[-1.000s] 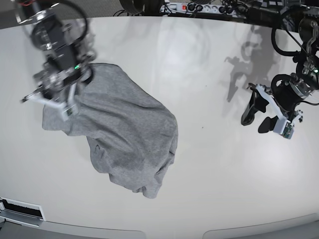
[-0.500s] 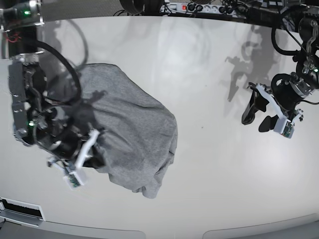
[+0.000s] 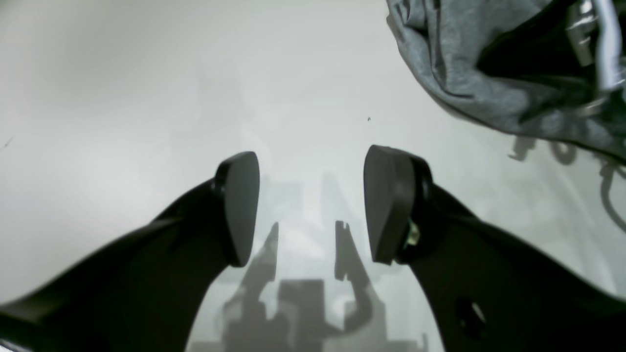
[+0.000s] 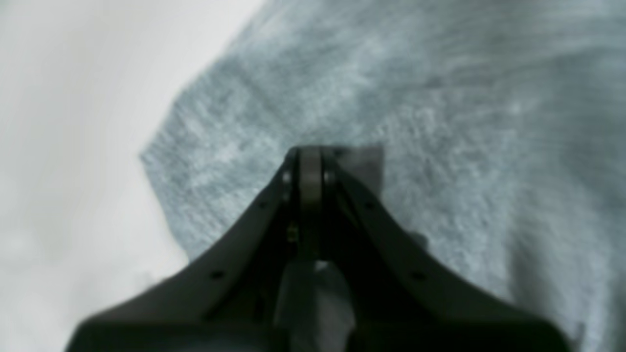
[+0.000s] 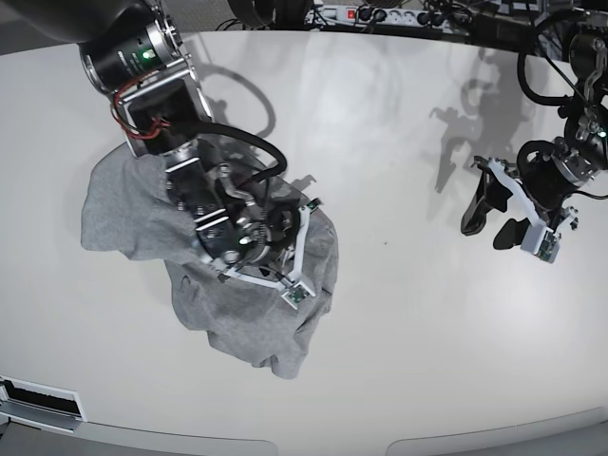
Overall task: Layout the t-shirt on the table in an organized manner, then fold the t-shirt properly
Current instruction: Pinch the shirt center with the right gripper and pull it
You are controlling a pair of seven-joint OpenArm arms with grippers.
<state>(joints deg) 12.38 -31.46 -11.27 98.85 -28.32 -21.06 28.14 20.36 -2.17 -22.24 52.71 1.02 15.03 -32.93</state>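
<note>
The t-shirt (image 5: 242,313) is lying in a rumpled heather-grey heap on the near left part of the glossy white table (image 5: 399,361) in the base view, its lowest fold reaching toward the front edge and one flap spreading out to the left (image 5: 109,214). The right arm is reaching down over the middle of the heap, and the right gripper (image 5: 302,249) is sitting above the cloth's right-hand side with its jaws pressed together; the right wrist view, blurred, is showing the two fingers (image 4: 310,168) meeting in a single thin line directly over the grey knit (image 4: 440,122), and whether any fabric is pinched between them cannot be told. A strip of bare tabletop (image 4: 63,146) is showing to the left of the cloth in that view. Well apart, on the right side of the base view, the left gripper (image 5: 508,214) is hanging above bare table with its jaws standing wide and nothing between them. Its own camera is looking past the two dark pads (image 3: 242,205) at the white surface (image 3: 195,88), where their shadow is falling, while the edge of the shirt (image 3: 440,54) is hanging into the upper right corner beside the other arm's dark hardware. Along the far edge of the table, a power strip and cables (image 5: 380,14) are lying.
</note>
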